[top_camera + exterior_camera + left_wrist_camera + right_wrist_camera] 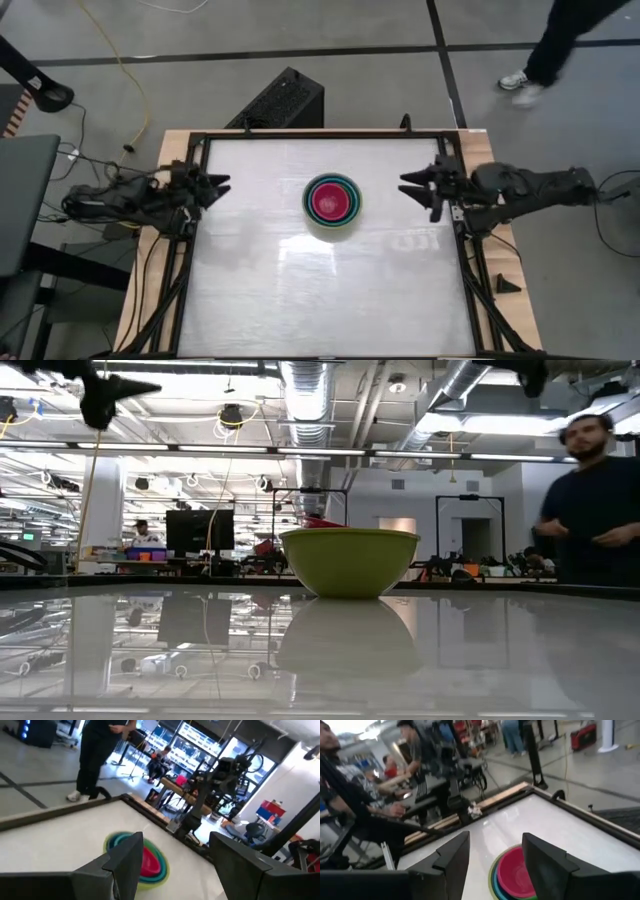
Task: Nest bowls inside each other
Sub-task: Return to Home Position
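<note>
The bowls (pixel 333 200) stand nested in one stack at the table's middle, a little toward the far edge. The magenta-pink one (pixel 331 200) is innermost, with green, teal and light blue rims around it. The olive-yellow one (pixel 349 560) is outermost and rests on its base. My left gripper (pixel 218 187) hangs open by the table's left edge, pointing at the stack (pixel 150 862). My right gripper (pixel 412 185) hangs open by the right edge, pointing back at the stack (pixel 515 875). Both are well clear of the bowls.
A black frame rail (pixel 192 250) runs around the white table top. A black box (pixel 280 100) sits on the floor beyond the far edge. A person (pixel 550 45) walks past the far right corner and also shows in the low view (pixel 595 500).
</note>
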`<state>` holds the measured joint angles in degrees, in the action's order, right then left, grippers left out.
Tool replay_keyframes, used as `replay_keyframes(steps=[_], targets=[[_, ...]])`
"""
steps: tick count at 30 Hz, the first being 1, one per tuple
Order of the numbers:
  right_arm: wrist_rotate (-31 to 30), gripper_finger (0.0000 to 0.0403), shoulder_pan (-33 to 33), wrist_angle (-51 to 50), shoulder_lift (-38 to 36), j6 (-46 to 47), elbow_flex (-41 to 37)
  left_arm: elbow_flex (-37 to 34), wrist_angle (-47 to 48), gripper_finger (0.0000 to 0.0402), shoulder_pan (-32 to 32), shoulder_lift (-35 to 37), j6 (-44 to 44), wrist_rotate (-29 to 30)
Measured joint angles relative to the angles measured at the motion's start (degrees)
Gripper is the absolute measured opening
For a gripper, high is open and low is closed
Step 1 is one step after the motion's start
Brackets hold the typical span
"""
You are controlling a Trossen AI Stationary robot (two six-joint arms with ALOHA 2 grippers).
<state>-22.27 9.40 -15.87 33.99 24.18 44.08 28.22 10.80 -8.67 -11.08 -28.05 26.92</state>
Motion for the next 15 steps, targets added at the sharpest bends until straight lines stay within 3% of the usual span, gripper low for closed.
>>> replay_keyframes(steps=[8,15], targets=[[-13.8,0.0213,10.6,5.9,-9.7,0.5,-12.1,-14.8,-15.2,0.0216,0.0,6.8,-1.7,0.3],[-21.5,0.0213,17.8,15.4,-17.1,0.9,-24.2,-18.4,-16.1,0.0216,0.0,9.6,-1.0,0.4]])
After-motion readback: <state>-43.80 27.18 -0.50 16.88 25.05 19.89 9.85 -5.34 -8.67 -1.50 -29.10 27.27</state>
